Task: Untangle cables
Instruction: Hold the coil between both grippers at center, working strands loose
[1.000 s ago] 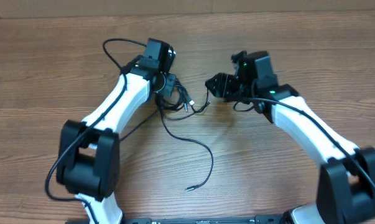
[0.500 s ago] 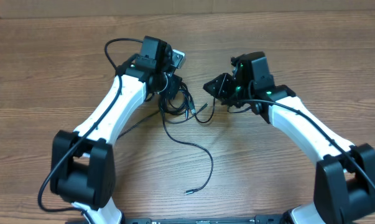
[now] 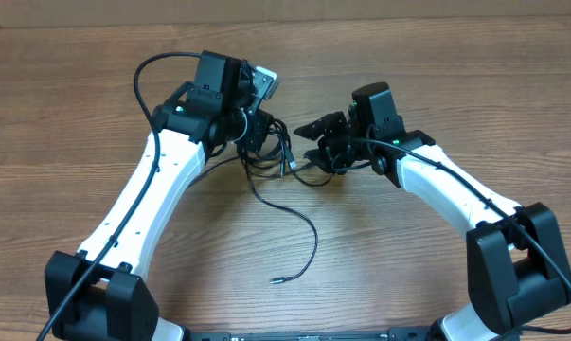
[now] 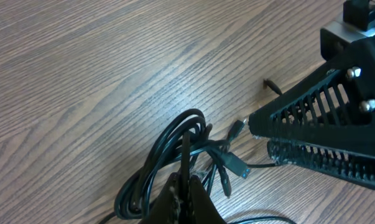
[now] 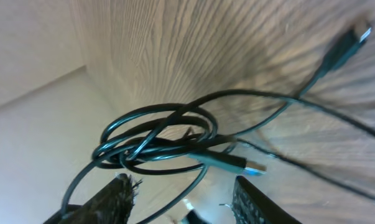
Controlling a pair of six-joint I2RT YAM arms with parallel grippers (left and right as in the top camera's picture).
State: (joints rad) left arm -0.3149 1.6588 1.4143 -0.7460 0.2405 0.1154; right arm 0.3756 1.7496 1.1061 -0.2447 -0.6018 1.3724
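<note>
Arm links: the left arm [image 3: 157,185] and the right arm [image 3: 446,185] have long, smooth white shells with rounded edges.
Joint housings: bulky black blocks [image 3: 110,284] sit at the near end of each arm, with smaller black ones at the wrists.
Wiring: a thick black wire [image 3: 145,74] runs along each arm.
Lights: there is a small green light [image 3: 392,144] on each wrist.
Camera block: a silvery grey box [image 3: 264,83] is mounted on the left wrist.
Left gripper [image 4: 187,194]: matte black, with tips narrowing to a thin wedge.
Right gripper [image 5: 182,190]: black, with triangular fingers [image 4: 318,106] cut by a row of slots.
Screws: silver heads [image 4: 364,106] are set along the slotted finger.
</note>
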